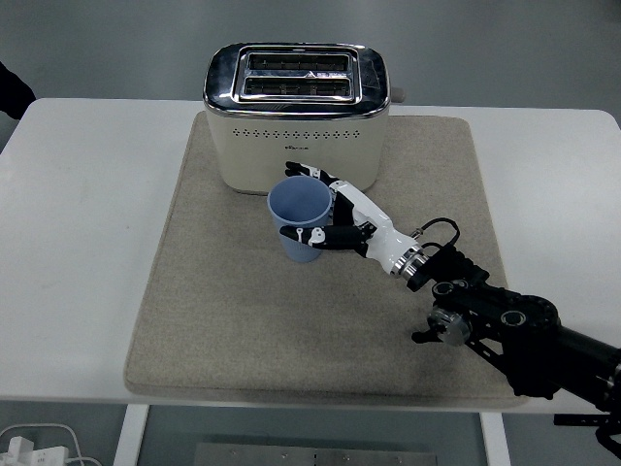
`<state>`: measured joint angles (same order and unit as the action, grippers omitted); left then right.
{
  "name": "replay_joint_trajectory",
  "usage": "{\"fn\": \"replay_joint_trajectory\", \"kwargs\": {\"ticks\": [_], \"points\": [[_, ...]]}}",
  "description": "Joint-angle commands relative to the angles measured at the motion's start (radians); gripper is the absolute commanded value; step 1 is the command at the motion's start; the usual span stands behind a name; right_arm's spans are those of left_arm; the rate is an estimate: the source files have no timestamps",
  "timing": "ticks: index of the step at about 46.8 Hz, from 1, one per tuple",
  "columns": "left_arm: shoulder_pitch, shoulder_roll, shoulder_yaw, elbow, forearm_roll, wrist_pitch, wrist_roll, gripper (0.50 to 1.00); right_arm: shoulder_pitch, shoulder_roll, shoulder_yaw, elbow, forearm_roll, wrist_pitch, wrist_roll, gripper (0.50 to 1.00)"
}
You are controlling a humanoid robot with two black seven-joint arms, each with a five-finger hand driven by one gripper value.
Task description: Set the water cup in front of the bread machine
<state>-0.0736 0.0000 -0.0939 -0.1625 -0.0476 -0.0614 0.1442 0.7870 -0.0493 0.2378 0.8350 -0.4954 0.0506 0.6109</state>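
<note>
A light blue water cup [300,218] stands upright on the beige mat [223,311], just in front of the cream toaster [296,116] with its chrome top. My right hand [335,212] reaches in from the lower right and wraps the cup's right side. Its white and black fingers [312,234] curl around the cup's wall, with other fingers behind the rim. The cup's opening faces up and looks empty. The left arm does not show.
The mat covers the middle of the white table [78,243]. My black right forearm [505,325] lies across the mat's lower right corner. A dark shape [12,87] sits at the far left edge, beyond the table.
</note>
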Motion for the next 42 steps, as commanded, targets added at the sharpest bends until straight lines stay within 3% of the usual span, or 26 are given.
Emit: {"fn": "replay_joint_trajectory", "kwargs": {"ticks": [1,23,42], "points": [[0.000,0.000,0.000,0.000,0.000,0.000,0.000,1.000,0.000,-0.017,0.000,0.001,0.000,0.011,0.000,0.928],[0.000,0.000,0.000,0.000,0.000,0.000,0.000,1.000,-0.032,-0.130,0.011,0.067,0.000,0.035,0.000,0.928],[0.000,0.000,0.000,0.000,0.000,0.000,0.000,1.000,-0.048,-0.173,0.014,0.090,0.000,0.051,0.000,0.928]]}}
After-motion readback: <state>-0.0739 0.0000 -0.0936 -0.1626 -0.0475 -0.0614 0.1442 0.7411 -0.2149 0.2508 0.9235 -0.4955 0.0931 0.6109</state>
